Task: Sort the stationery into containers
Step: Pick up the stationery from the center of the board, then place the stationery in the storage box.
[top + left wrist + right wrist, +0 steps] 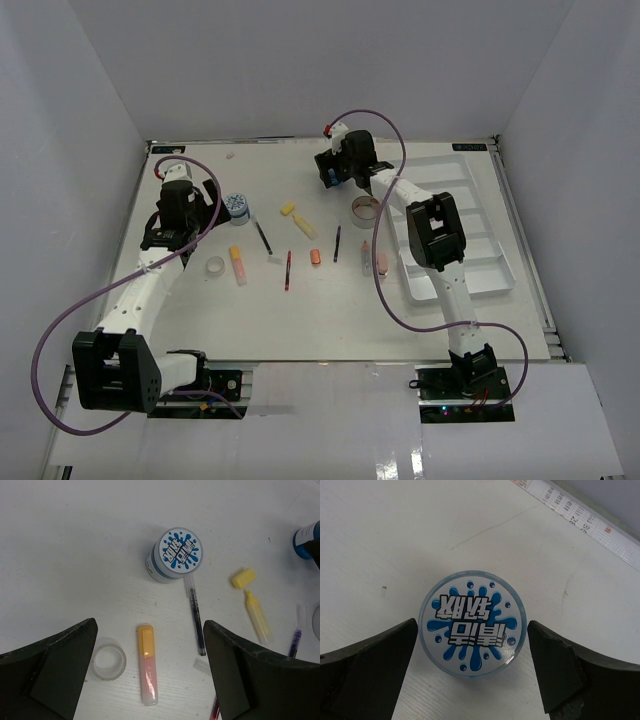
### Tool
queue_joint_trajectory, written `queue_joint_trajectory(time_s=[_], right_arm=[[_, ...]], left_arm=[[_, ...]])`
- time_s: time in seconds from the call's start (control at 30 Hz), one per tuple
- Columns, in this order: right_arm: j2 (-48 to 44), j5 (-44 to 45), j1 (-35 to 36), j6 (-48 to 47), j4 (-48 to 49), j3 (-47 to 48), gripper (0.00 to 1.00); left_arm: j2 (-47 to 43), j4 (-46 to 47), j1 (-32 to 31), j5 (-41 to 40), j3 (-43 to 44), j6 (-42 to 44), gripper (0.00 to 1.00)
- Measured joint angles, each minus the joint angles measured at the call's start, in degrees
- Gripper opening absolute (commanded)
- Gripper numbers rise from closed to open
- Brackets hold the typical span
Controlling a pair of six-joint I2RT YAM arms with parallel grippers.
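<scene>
- The white tray (480, 255) lies at the table's right side, with the right arm's elbow over part of it. All stationery in view lies outside it.
- A tape roll (366, 207) sits just beside its left rim.
- A blue-white tub (470, 605) stands near the far-edge ruler strip (580, 520), between the spread fingers of the right gripper (472, 626), untouched.
- The left gripper (150, 630) is released above an orange highlighter (146, 665) and a second tape roll (109, 661).
- A bare table (330, 320) band runs along the near edge.
</scene>
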Motion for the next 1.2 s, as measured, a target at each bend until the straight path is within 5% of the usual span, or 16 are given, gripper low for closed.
queue_joint_trajectory(time_s=[0.07, 0.27, 0.6, 0.87, 1.2], right_arm=[[0.63, 0.37, 0.0, 0.04, 0.04, 0.0, 0.98], [1.29, 0.66, 0.0, 0.11, 1.05, 0.0, 0.79], [0.17, 1.29, -0.02, 0.48, 5.9, -3.1, 0.26], [-13.4, 2.49, -2.16, 1.46, 6.19, -17.86, 0.24], [-27.06, 4.72, -16.79, 3.32, 12.9, -24.92, 0.24]], left_arm=[[0.0, -0.09, 0.0, 0.11, 0.0, -0.02, 0.98], [0.04, -0.59, 0.0, 0.52, 0.0, -0.02, 0.98], [0.17, -0.85, 0.0, 0.94, 0.0, -0.02, 0.98], [0.24, -1.03, 0.0, 1.03, 0.0, -0.24, 0.98], [0.24, -1.05, 0.0, 1.05, 0.0, -0.55, 0.98]])
